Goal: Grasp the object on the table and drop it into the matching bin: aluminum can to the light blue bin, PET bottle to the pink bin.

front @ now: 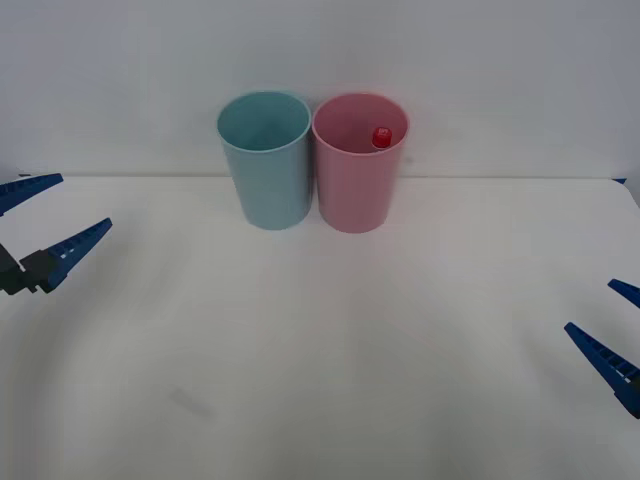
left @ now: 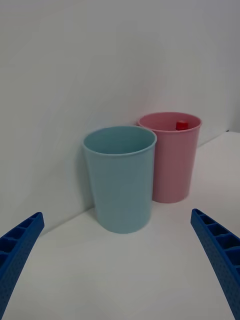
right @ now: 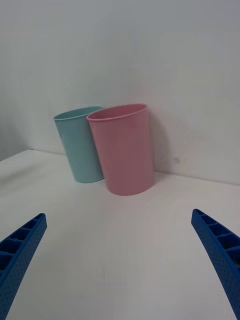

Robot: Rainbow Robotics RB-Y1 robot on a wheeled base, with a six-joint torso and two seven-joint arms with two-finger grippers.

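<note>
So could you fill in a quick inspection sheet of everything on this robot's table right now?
Surface: wide flat white table, faint smudge near the front.
Job's things: red screw cap of the small clear plastic bottle peeks out inside the tall round pink plastic bin; tall round light blue plastic bin stands beside it.
Clutter: nothing seen.
Grippers: left gripper and right gripper open, at the table's sides.
Cables: nothing seen.
Surroundings: plain white wall.

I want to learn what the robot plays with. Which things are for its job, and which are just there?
For the job:
- tall round pink plastic bin, with the bottle's red screw cap peeking out inside
- tall round light blue plastic bin
- wide white tabletop

Just there:
- plain white wall behind
</note>
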